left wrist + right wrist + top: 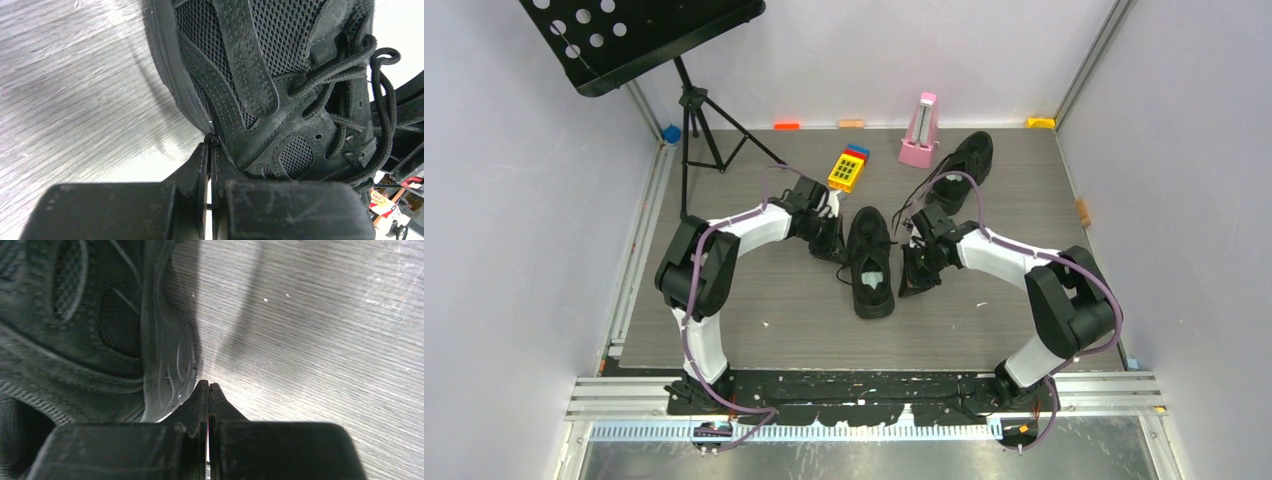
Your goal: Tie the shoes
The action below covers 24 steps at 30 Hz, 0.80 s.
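Observation:
One black shoe (870, 262) lies mid-table, its pale insole patch facing up. The second black shoe (965, 164) lies at the back right with loose laces trailing toward the front. My left gripper (832, 243) is against the near shoe's left side. In the left wrist view the gripper (212, 145) is shut, with a black lace end (214, 139) pinched at its tips beside the shoe's mesh side (280, 60). My right gripper (914, 272) is at the shoe's right side. In the right wrist view it (208, 386) is shut beside the sole (167, 365), with nothing seen between its fingers.
A yellow keypad toy (848, 168) lies behind the near shoe. A pink metronome (919, 132) stands at the back. A black music stand (639, 35) on a tripod (699, 120) stands at the back left. Small coloured blocks (786, 126) line the back wall.

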Available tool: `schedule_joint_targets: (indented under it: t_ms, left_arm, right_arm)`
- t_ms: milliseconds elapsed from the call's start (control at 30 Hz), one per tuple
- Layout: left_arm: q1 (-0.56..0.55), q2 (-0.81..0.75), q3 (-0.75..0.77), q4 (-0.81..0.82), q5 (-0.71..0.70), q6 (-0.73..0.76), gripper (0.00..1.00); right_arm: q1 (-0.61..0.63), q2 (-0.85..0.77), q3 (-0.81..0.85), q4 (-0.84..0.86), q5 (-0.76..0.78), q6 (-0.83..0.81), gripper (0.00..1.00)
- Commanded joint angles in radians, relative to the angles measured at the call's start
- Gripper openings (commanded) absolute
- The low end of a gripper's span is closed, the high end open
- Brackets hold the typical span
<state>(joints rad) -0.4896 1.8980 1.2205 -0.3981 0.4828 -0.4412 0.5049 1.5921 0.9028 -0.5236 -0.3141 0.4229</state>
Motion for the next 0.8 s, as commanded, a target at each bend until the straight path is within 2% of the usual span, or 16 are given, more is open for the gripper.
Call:
schedule_joint_targets:
  t_ms: [0, 33, 67, 200, 333, 433, 533, 767]
  left_arm:
    - [-0.001, -0.015, -0.02, 0.077, 0.004, -0.007, 0.0]
    - [-0.001, -0.022, -0.012, 0.073, 0.002, -0.006, 0.0]
    - [-0.001, -0.029, 0.001, 0.067, -0.001, -0.005, 0.0]
    - [-0.001, -0.065, 0.032, 0.056, -0.011, -0.006, 0.0]
    - [-0.001, -0.104, 0.037, 0.054, -0.026, -0.012, 0.0]
    - [-0.001, -0.132, 0.029, 0.056, -0.038, -0.016, 0.0]
    - [-0.001, -0.154, 0.025, 0.052, -0.044, -0.017, 0.0]
    - [0.0, -0.165, 0.028, 0.043, -0.044, -0.014, 0.0]
  right_arm:
    - [0.004, -0.121, -0.013, 0.108, 0.042, 0.031, 0.0]
    - [0.004, -0.156, -0.008, 0.112, 0.063, 0.033, 0.0]
    - [-0.003, -0.184, 0.001, 0.112, 0.095, 0.042, 0.06]
    - [-0.017, -0.259, 0.053, 0.116, 0.148, 0.104, 0.35]
    - [-0.016, -0.26, 0.063, 0.199, 0.166, 0.277, 0.48]
    - [-0.011, -0.236, 0.036, 0.292, 0.193, 0.434, 0.54]
    - [0.002, -0.208, 0.009, 0.371, 0.221, 0.56, 0.55]
    - [0.018, -0.138, -0.02, 0.459, 0.256, 0.701, 0.55]
